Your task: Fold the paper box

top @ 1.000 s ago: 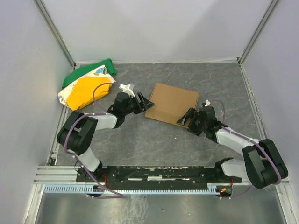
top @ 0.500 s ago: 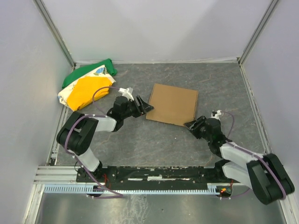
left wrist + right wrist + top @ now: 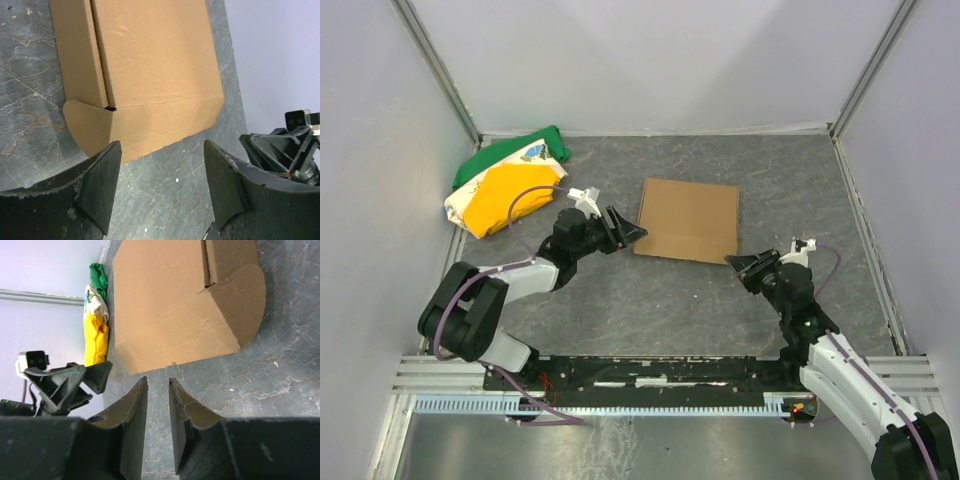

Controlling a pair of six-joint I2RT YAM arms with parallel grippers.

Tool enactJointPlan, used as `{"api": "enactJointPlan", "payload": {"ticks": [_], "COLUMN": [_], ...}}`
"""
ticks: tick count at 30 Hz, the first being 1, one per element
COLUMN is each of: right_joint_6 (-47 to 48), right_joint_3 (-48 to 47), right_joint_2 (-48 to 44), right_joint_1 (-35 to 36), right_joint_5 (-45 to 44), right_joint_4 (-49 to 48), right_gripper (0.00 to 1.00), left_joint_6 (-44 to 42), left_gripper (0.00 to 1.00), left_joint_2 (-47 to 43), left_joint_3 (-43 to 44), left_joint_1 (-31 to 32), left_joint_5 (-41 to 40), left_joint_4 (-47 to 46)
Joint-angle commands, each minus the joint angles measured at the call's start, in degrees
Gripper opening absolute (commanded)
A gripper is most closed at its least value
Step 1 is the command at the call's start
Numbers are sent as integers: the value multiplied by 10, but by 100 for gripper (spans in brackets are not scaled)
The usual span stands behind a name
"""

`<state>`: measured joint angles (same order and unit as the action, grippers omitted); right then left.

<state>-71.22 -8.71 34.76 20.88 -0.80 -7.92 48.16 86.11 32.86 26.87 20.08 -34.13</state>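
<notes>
the grey bench (image 3: 620, 290) carries the paper box (image 3: 688, 220), lying flat near its middle. a cloth bundle (image 3: 505, 185) lies at the far left. the left hand (image 3: 628, 226) is released and empty, just beside the box's left edge. the right hand (image 3: 738, 264), almost clenched, grasps nothing near its right front corner.

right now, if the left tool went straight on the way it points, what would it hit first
The paper box: the left tool, open, faces its rounded corner flap across a strip of bare table, with nothing between. Its height is hard to judge, so it might slide over the edge.
</notes>
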Motion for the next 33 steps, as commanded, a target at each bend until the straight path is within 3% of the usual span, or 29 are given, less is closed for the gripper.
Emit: {"api": "enactJointPlan", "payload": {"ticks": [1,3,7,12,20,33], "right_joint_6": [-1,6,25,-6,9,-5], "right_joint_3": [-32,-42,-77,-51,-48,-27], "right_joint_2": [14,35,91,131,100,134], "right_joint_1": [1,1,1,2,2,1], "right_joint_5": [-4,6,42,38,-34,-69], "right_joint_4": [26,30,61,19,60,6], "right_gripper": [32,34,60,73,77,76], "left_joint_6": [-16,-22,-32,-42,-47,-48], "left_gripper": [74,74,74,75,75,75], "left_joint_2": [-58,-79,-124,-177,-189,-189], "left_joint_3": [10,12,5,-1,10,12], "left_joint_1": [2,3,2,3,3,2], "left_joint_5": [6,-1,-28,-61,-66,-67], "left_joint_4": [42,65,108,144,183,189]}}
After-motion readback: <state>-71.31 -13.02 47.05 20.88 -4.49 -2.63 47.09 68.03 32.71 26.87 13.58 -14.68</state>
